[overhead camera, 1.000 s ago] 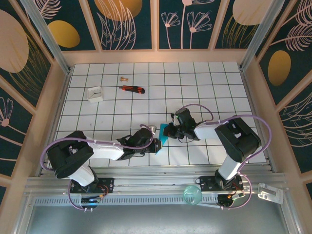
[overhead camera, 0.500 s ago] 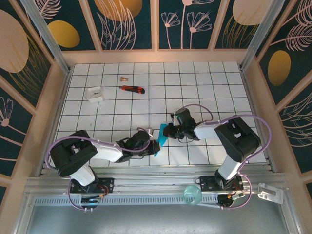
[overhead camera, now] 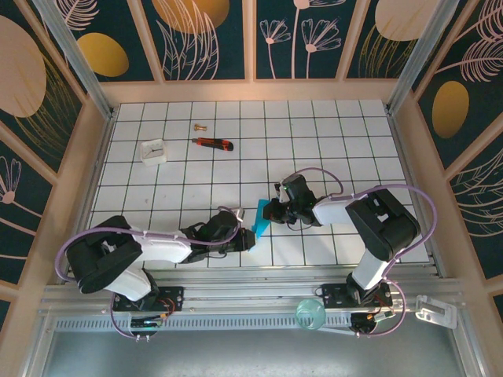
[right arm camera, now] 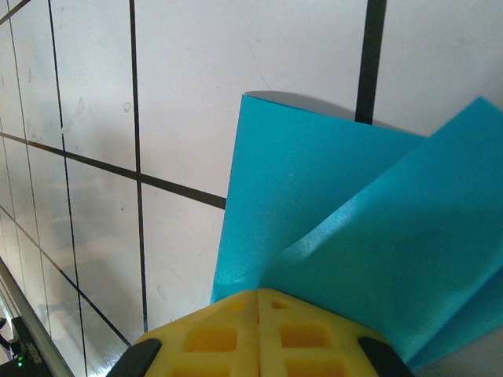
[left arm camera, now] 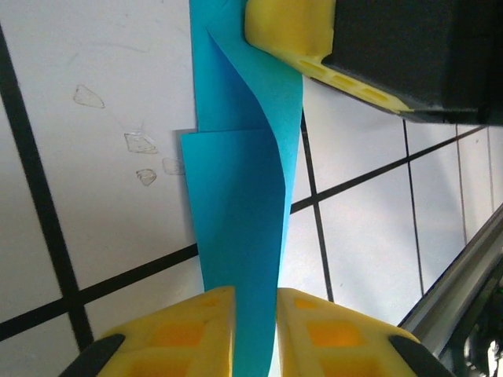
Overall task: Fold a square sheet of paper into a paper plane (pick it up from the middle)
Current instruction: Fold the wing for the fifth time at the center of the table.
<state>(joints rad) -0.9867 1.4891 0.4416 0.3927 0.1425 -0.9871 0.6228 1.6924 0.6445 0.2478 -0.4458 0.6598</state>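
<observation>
The paper [overhead camera: 260,217] is plain teal-blue. The left gripper [left arm camera: 255,318] has yellow pads [left arm camera: 181,336]. The table [overhead camera: 314,133] is white with a black grid. The knife at the back is red and black; the walls [overhead camera: 224,47] are dark teal with gold ovals.

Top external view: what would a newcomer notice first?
The folded teal paper, held almost flat near the front middle of the tiled table, with the right claw pinching one end and the left claw straddling the other. Farther back on the left lie a red-and-black utility knife and a white block.
</observation>
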